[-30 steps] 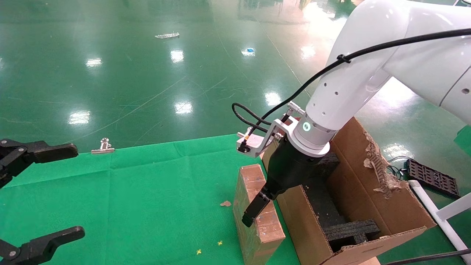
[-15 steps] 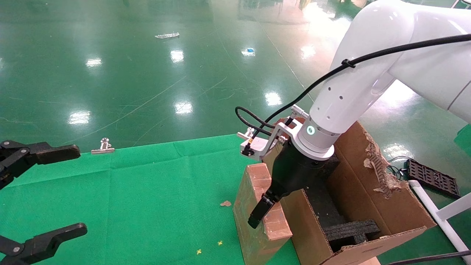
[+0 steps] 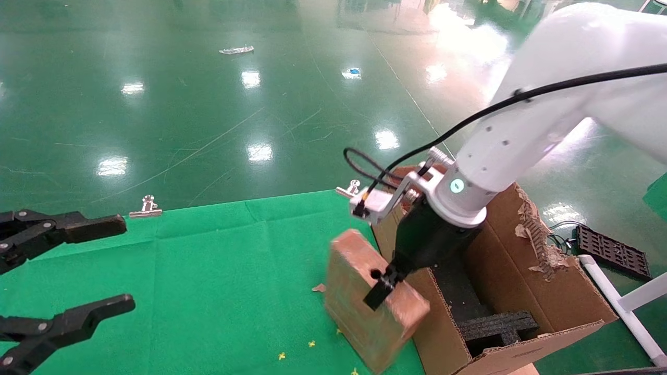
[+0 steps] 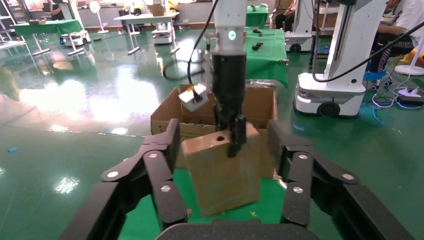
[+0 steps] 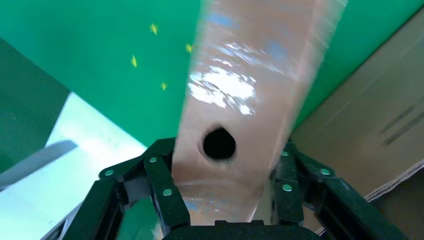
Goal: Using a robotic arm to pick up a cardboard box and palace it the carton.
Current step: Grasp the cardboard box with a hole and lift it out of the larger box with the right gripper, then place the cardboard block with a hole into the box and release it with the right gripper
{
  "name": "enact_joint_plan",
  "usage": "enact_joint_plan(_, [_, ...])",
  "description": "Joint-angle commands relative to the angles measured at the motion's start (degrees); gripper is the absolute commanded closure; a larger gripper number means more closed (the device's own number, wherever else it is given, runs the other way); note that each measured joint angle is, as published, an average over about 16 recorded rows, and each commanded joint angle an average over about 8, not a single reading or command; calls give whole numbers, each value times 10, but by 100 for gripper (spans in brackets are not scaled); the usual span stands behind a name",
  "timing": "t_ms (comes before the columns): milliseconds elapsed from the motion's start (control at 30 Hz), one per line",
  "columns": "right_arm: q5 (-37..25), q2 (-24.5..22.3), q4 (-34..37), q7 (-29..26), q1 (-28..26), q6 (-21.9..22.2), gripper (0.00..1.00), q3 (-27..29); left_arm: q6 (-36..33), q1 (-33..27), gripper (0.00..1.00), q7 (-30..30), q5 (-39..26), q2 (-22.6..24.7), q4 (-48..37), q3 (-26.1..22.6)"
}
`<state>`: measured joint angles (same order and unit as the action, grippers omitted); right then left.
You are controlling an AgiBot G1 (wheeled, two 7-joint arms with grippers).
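Cardboard box (image 3: 367,302) now lifted and tilted, against upright on the green cloth (image 3: 208,281) a second ago; raised clear at its near end, lowest corner possibly still at the cloth. Pick apparently done, transfer begun. Right gripper (image 3: 383,286) of the robotic arm (image 3: 521,140) clamped across the narrow face with the round hole, box hanging below and left of the fingers. Carton (image 3: 526,291) just right of the box, open, black foam (image 3: 495,325) inside. Left gripper (image 3: 62,276) parked wide apart at near left.
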<state>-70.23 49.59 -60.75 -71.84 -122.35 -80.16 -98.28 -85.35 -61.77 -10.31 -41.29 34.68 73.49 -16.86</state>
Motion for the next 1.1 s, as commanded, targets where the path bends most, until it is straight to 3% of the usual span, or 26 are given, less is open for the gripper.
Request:
enact_joint_plan(33, [7, -16, -10, 14, -2, 14, 100, 9, 0, 0, 100, 0, 0, 0, 0, 0])
enact_joint_plan(333, [8, -99, 42, 99, -105, 48, 100, 72, 0, 0, 100, 0, 0, 0, 0, 0])
enact_joint_plan(633, [-62, -137, 171, 135, -153, 47, 100, 64, 0, 0, 100, 0, 0, 0, 0, -1])
enact_joint_plan(667, [-69, -140, 184, 137, -152, 44, 100, 60, 0, 0, 91, 0, 0, 0, 0, -1])
enact_joint_plan(900, [-89, -142, 261, 145, -115, 25, 100, 34, 0, 0, 4, 0, 1, 0, 0, -1])
enact_joint_plan(933, [-89, -141, 272, 145, -106, 22, 100, 31, 0, 0, 0, 0, 1, 0, 0, -1])
enact_joint_plan(1100, [-83, -132, 326, 146, -61, 15, 100, 21, 0, 0, 0, 1, 1, 0, 0, -1])
